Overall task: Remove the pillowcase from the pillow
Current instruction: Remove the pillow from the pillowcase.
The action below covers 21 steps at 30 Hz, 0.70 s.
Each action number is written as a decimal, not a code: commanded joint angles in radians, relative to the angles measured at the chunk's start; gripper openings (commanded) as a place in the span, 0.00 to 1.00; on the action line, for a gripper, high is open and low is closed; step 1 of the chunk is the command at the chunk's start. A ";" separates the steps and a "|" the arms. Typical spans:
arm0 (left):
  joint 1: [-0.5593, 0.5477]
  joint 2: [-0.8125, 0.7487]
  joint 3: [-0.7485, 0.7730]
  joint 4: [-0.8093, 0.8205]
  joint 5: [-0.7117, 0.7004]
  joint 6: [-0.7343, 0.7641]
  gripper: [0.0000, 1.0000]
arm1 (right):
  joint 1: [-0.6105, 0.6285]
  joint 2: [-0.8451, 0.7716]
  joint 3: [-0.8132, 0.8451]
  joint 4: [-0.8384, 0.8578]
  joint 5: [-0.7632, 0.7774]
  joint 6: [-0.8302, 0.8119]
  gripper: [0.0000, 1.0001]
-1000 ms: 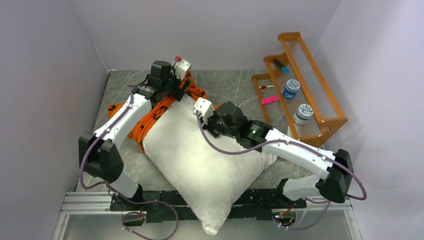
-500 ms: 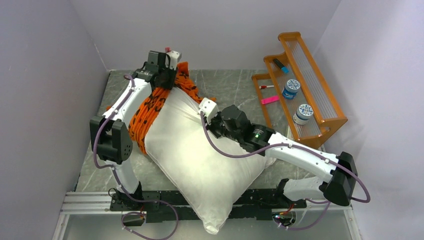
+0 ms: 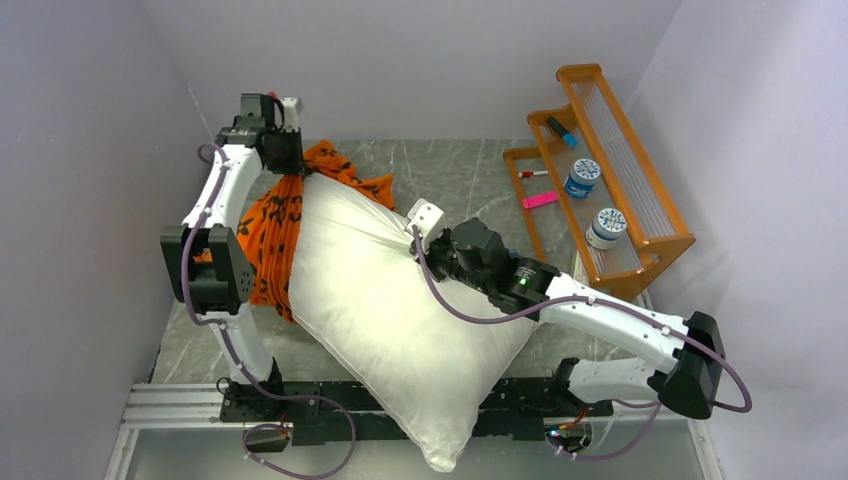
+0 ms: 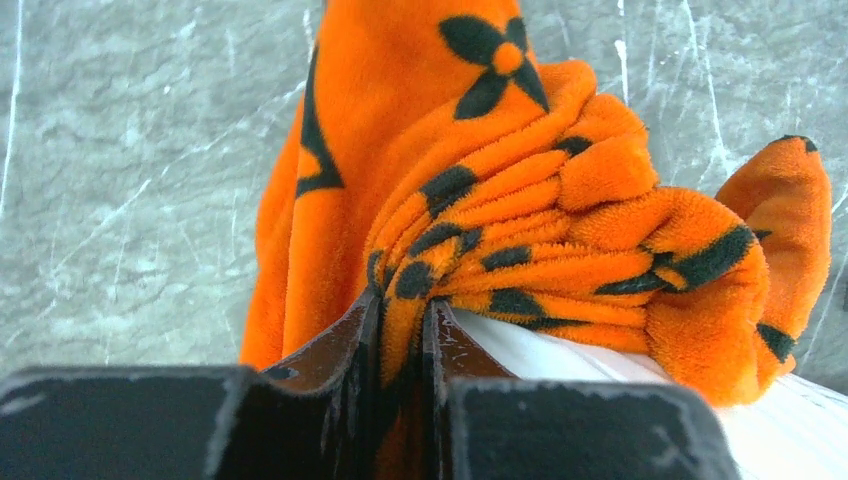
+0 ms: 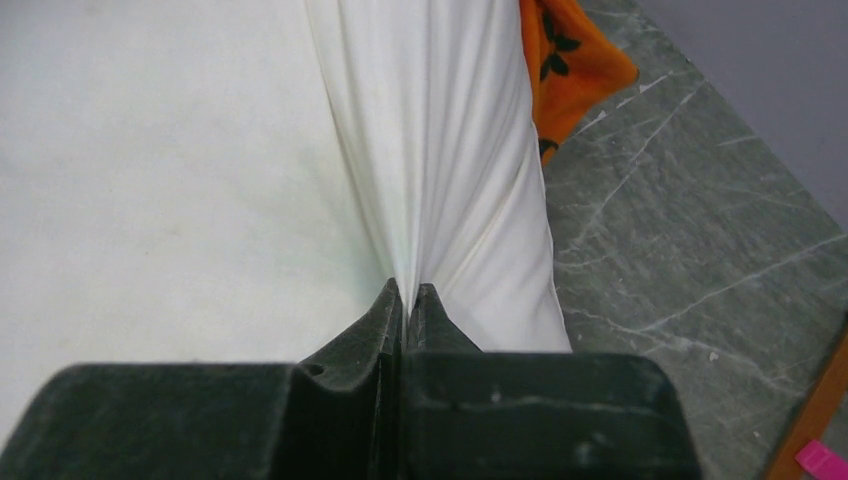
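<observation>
Gripping a bunched fold of the pillowcase (image 4: 560, 240), the left tool (image 4: 402, 310) has its jaws drawn close together, with plush orange fabric squeezed in the narrow gap between them. From above, that tool sits raised at the far left corner of the table (image 3: 460, 175), at the top end of the cover. The pillowcase hangs from it in a crumpled band down the left edge of the pillow (image 3: 390, 310), and a ruffled piece spreads out past the pillow's far corner. Only that far left corner and edge are wrapped in orange; most of the white cushion lies bare. The pillow stretches diagonally across the table, its near corner hanging over the rail where the arms are bolted.

The right tool (image 5: 405, 292) is clamped tight on a pinch of the pillow's white cloth, which fans out from the jaws in taut folds. From above it meets the pillow at its far right edge, with its arm reaching across from the right.

An orange rack (image 3: 640, 215) stands on the right of the table, well apart from the pillow, holding two small jars and some markers.
</observation>
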 commanded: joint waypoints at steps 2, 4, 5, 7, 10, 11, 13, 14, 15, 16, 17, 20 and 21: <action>0.193 0.016 0.093 0.270 -0.278 0.027 0.08 | 0.010 -0.109 -0.036 -0.237 0.112 0.037 0.00; 0.193 0.007 0.070 0.287 -0.200 -0.013 0.08 | 0.010 -0.102 -0.038 -0.226 0.130 0.038 0.00; 0.193 -0.004 0.038 0.311 -0.143 -0.030 0.08 | 0.007 -0.096 -0.038 -0.217 0.135 0.037 0.00; 0.190 -0.029 -0.022 0.352 -0.025 -0.075 0.07 | 0.005 -0.071 -0.030 -0.208 0.141 0.033 0.00; 0.179 -0.078 -0.130 0.407 0.083 -0.121 0.08 | 0.004 -0.036 -0.005 -0.195 0.131 0.027 0.00; 0.175 -0.098 -0.168 0.425 0.109 -0.131 0.08 | 0.004 -0.024 0.009 -0.194 0.121 0.023 0.00; 0.164 -0.138 -0.230 0.444 0.144 -0.142 0.09 | 0.004 -0.005 0.041 -0.189 0.086 0.013 0.00; 0.159 -0.155 -0.257 0.449 0.158 -0.144 0.10 | 0.004 0.006 0.064 -0.189 0.065 0.007 0.01; 0.154 -0.173 -0.279 0.451 0.170 -0.143 0.12 | 0.004 0.019 0.089 -0.195 0.052 -0.001 0.06; 0.150 -0.188 -0.299 0.449 0.181 -0.143 0.14 | 0.004 0.031 0.114 -0.201 0.040 -0.011 0.13; 0.148 -0.203 -0.316 0.448 0.188 -0.142 0.17 | 0.004 0.045 0.144 -0.208 0.024 -0.019 0.21; 0.145 -0.251 -0.363 0.451 0.195 -0.135 0.25 | 0.003 0.083 0.222 -0.219 -0.019 -0.052 0.46; 0.146 -0.265 -0.377 0.455 0.193 -0.132 0.26 | 0.004 0.094 0.245 -0.219 -0.029 -0.062 0.50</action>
